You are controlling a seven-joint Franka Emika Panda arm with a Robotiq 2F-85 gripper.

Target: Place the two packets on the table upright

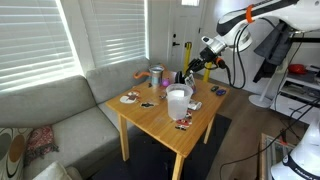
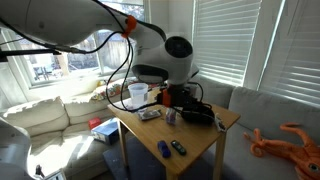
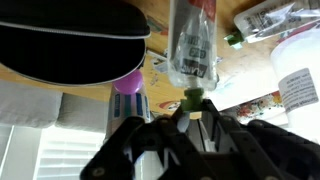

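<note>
Dark rounded object point(image 3: 70, 40): far left in the wrist view, lying on the table point(image 1: 150, 112) just beside the held packet.

Held packet point(image 3: 192, 45): in the middle of the wrist view. It runs straight away from the fingers, in line with them. Its far end is cut off by the frame edge, so whether it touches the table cannot be told.

Fingers point(image 3: 210, 125): drawn close together, pinching the green spout cap of the held packet.

Second packet point(image 3: 265, 18): to the right of the held one and well apart from it, lying flat on the table near the white cup.

White cup point(image 3: 300, 80): far right, standing on the table.

Step in hand: the first of the two packets appears to be gripped and lined up for standing. The second is not yet upright, so the task seems less than half done.

Next move: probably to set the free edge down on bare wood between the dark object and the cup. The sachet should be kept vertical and the fingers parted gently, since something this thin and light may tip over. The flat packet comes after that.
</note>
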